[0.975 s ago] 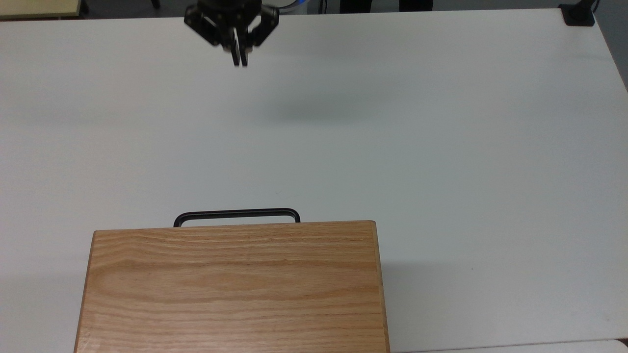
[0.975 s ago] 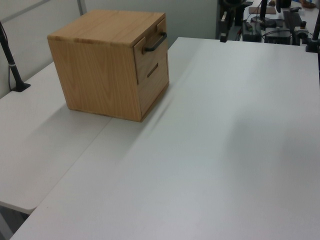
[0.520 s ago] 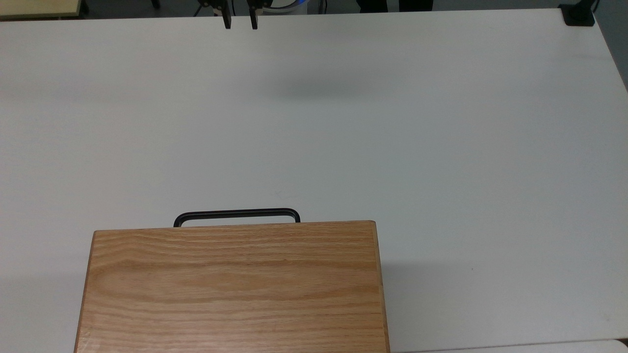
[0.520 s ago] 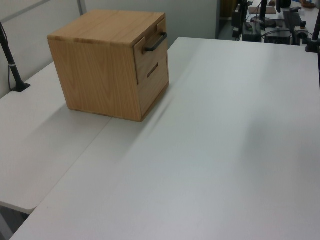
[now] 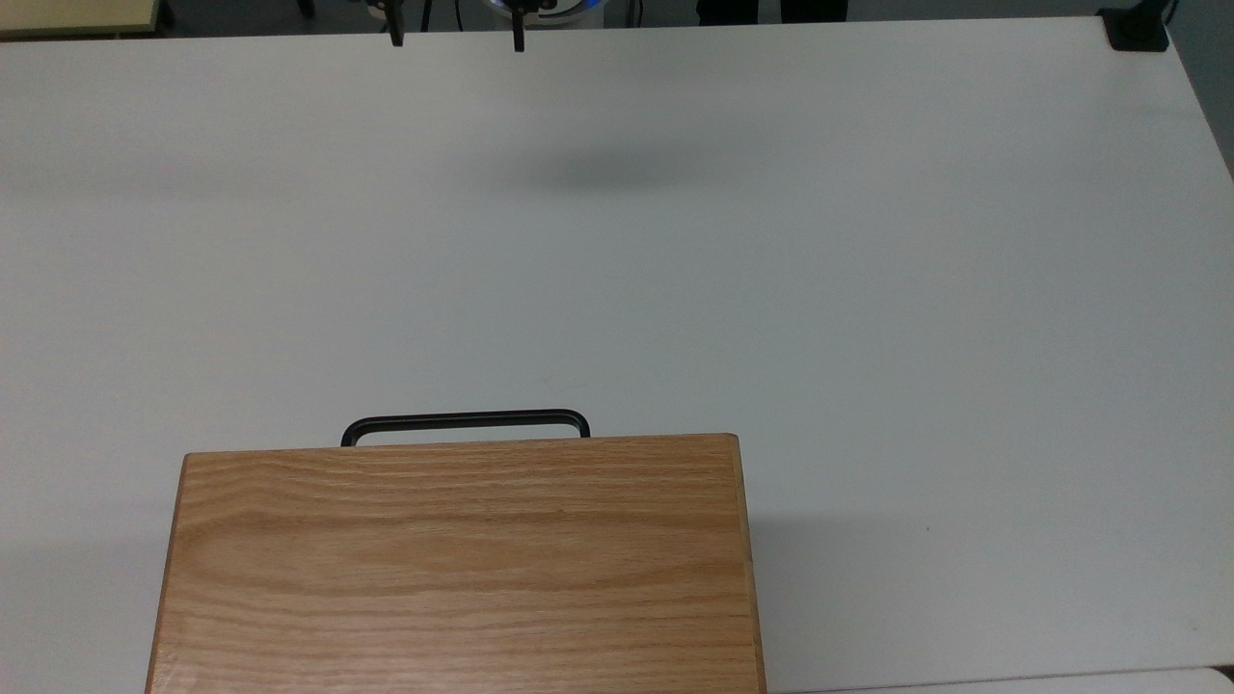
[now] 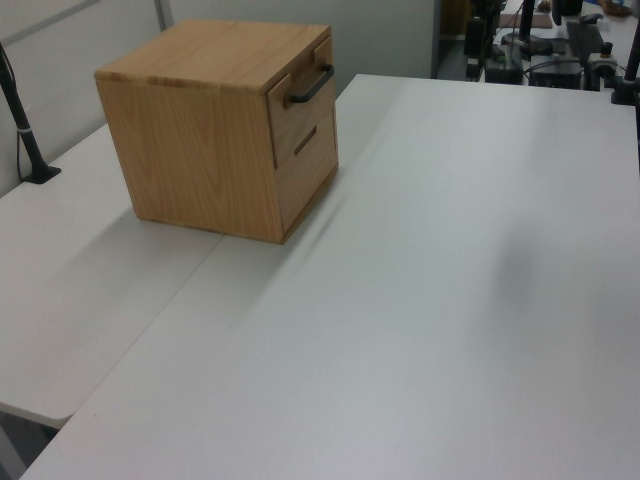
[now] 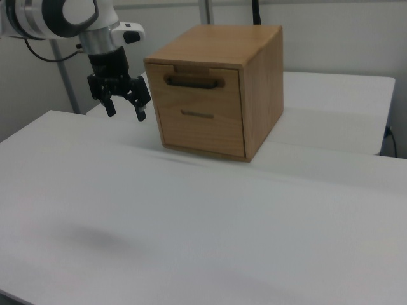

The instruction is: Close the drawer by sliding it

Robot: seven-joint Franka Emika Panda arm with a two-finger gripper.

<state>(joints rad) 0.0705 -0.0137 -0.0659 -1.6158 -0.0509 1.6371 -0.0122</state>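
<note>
White table (image 7: 191, 241) w/ grey wall behind carries oak cabinet (image 7: 219, 89), its top drawer (image 7: 197, 86) pushed in flush, while gripper (image 7: 124, 109) hangs wide apart above table.

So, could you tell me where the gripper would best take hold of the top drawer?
Probably the black bar handle on the drawer. It lies level and stands off the front panel, so the open gripper should come at the front, one finger above the bar and one below.

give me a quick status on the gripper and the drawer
Gripper open, empty, in the air off the cabinet. Drawer pushed in, handle untouched. Table between them bare.
</note>
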